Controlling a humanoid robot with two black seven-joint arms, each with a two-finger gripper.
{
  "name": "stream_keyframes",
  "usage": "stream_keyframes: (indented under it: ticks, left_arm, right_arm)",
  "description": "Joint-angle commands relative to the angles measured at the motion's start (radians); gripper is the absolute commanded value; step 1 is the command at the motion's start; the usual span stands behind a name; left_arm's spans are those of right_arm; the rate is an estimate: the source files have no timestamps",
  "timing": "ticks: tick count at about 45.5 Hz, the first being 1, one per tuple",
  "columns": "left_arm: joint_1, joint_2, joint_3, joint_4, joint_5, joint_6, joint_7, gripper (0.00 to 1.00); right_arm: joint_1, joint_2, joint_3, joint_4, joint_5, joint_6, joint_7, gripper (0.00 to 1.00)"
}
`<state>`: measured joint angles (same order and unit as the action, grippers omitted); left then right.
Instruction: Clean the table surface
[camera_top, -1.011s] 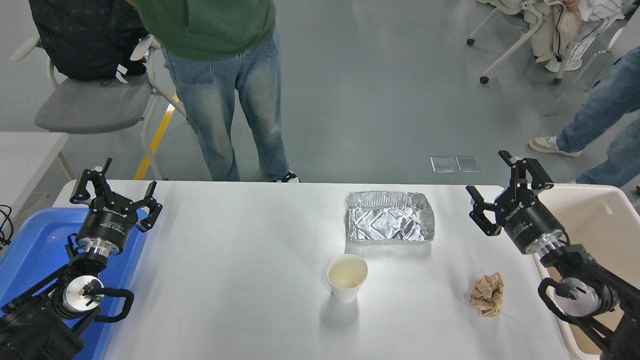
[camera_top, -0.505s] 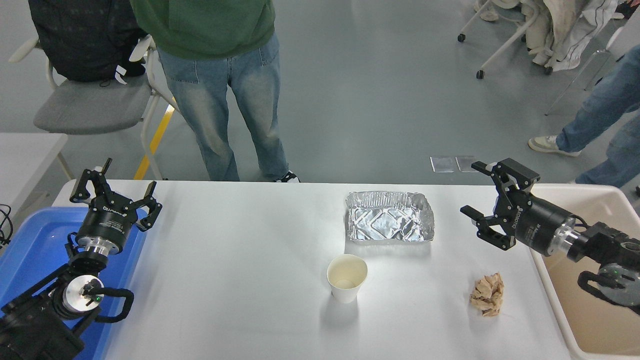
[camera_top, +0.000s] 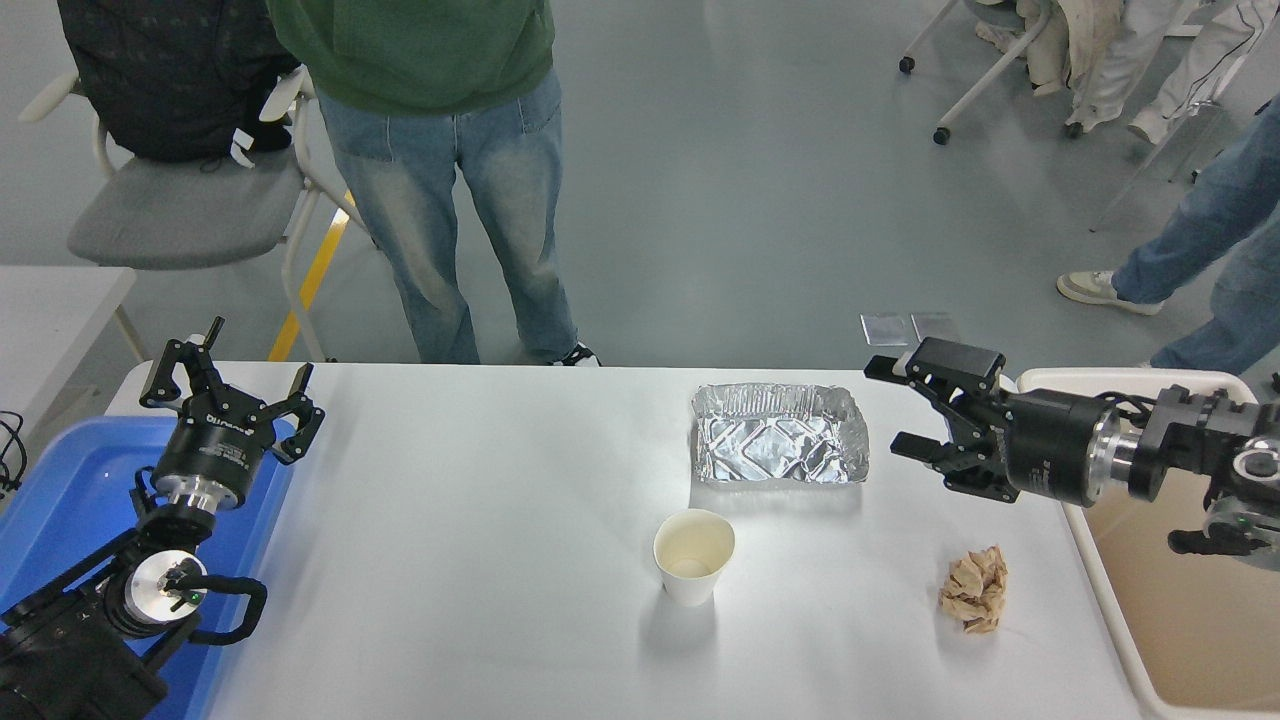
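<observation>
The white table surface (camera_top: 480, 520) fills the lower picture. On it stand a crumpled foil tray (camera_top: 779, 433) at the back right, a white paper cup (camera_top: 693, 555) upright in the middle, and a crumpled brown paper ball (camera_top: 975, 590) at the front right. My right gripper (camera_top: 886, 405) is open and empty, pointing left, just right of the foil tray and above the table. My left gripper (camera_top: 228, 385) is open and parked at the lower left.
A blue tub (camera_top: 60, 500) sits under my left arm. A cream plastic tub (camera_top: 1180, 620) stands at the table's right end. A person in jeans (camera_top: 450, 200) stands at the far edge, and a chair (camera_top: 180, 205) is beside them.
My right arm has swung left and turned level, bringing the open gripper from over the cream tub's corner to beside the foil tray. The left arm has not moved.
</observation>
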<state>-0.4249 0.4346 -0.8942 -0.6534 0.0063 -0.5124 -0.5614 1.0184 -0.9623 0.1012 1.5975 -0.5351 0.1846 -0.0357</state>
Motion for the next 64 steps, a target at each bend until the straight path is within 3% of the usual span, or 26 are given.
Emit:
stream_keyframes:
  ticks: [1,13,20,31,40,64]
  left_arm:
    - [0.0,0.0,0.0,0.0,0.0,0.0,0.0,0.99]
    - [0.0,0.001,0.0,0.0,0.0,0.0,0.0,0.99]
    - [0.0,0.001,0.0,0.0,0.0,0.0,0.0,0.99]
    - [0.0,0.0,0.0,0.0,0.0,0.0,0.0,0.99]
    - [0.0,0.0,0.0,0.0,0.0,0.0,0.0,0.99]
    - [0.0,0.0,0.0,0.0,0.0,0.0,0.0,0.99]
  right_arm:
    - [0.207,0.002,-0.173,0.055,0.026,0.01,-0.132,1.0]
    - [0.482,0.14,-0.353,0.088,0.131,0.033,-0.135,1.0]
    - [0.545,0.273,-0.373,0.076,0.188,0.033,-0.138,1.0]
    - [0.522,0.451,-0.422,-0.016,0.141,0.004,-0.191,1.0]
    - [0.485,0.501,-0.433,-0.051,0.075,-0.05,-0.267,1.0]
    - [0.341,0.626,-0.465,-0.149,-0.105,-0.191,-0.268,0.97]
